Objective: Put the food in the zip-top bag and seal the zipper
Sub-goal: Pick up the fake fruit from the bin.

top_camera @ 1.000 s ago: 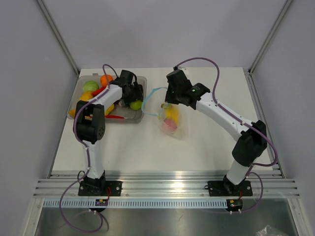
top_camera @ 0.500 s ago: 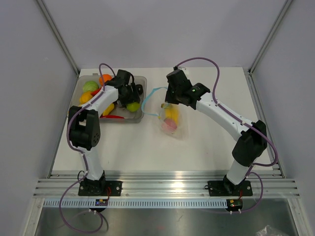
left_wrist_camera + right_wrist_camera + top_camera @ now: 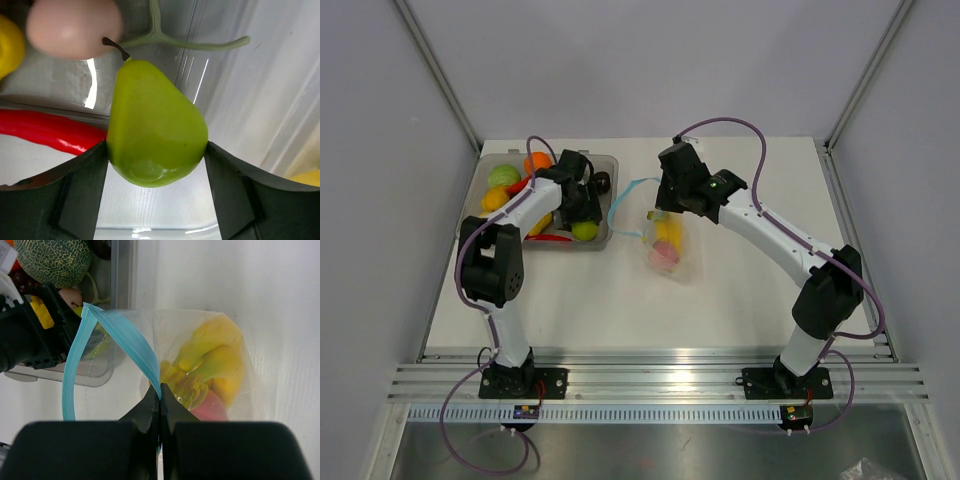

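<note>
The zip-top bag [image 3: 200,330] spreads out beyond the right gripper [image 3: 160,400], whose jaws are pinched tight on the zipper [image 3: 125,337]; a yellow banana [image 3: 210,360] and pink peach [image 3: 210,407] lie inside. The left gripper [image 3: 156,150], jaws wide, presses both sides of a green pear [image 3: 155,130] in the clear tray [image 3: 260,100], a red chilli [image 3: 50,132] beside one finger
</note>
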Robot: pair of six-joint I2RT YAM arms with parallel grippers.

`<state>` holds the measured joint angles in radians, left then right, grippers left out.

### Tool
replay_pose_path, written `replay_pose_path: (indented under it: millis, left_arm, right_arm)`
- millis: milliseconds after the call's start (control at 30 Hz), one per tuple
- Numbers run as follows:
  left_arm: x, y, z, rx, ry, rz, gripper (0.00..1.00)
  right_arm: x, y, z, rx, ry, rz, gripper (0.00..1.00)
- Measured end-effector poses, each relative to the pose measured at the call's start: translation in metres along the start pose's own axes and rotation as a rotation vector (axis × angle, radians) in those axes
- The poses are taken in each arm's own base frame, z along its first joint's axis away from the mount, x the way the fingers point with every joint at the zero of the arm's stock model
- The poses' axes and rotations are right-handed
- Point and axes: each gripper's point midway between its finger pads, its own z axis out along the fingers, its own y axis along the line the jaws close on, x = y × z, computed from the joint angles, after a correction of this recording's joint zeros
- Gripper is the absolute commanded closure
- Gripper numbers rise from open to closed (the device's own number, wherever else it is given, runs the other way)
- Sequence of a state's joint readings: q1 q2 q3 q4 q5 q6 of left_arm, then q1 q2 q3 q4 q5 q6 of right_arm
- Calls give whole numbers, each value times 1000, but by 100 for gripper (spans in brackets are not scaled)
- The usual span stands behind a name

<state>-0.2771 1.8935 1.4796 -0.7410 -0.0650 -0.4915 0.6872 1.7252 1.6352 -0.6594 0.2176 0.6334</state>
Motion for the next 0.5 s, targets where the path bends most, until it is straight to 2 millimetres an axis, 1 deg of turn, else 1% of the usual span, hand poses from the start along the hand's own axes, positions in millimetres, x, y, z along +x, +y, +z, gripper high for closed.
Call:
replay_pose_path:
  millis: [33, 67, 200, 233, 333, 433, 467, 500]
  left_arm:
    - [3, 0, 3, -5, 13, 6, 16]
    - [7, 1, 6, -12, 25, 10, 15]
    - [17, 3, 17, -37, 65, 22, 14]
    - [19, 5, 20, -44, 73, 23, 10]
    - [21, 7, 23, -54, 80, 24, 8]
    - [20, 7, 23, -58, 78, 22, 21]
    - [21, 8, 23, -59, 79, 23, 30]
    - [20, 8, 23, -61, 78, 20, 34]
  right_arm:
    - [0, 0, 0, 0, -1, 0, 100]
    - [0, 0, 0, -1, -1, 0, 100]
    - [0, 0, -1, -1, -1, 0, 100]
    - [-1, 0, -1, -1, -2, 0, 100]
    - [-1, 0, -1, -1, -2, 0, 100]
    - [0, 0, -1, -1, -1, 0, 100]
    - [0, 0, -1, -1, -1, 0, 100]
    - [-1, 0, -1, -1, -2, 0, 100]
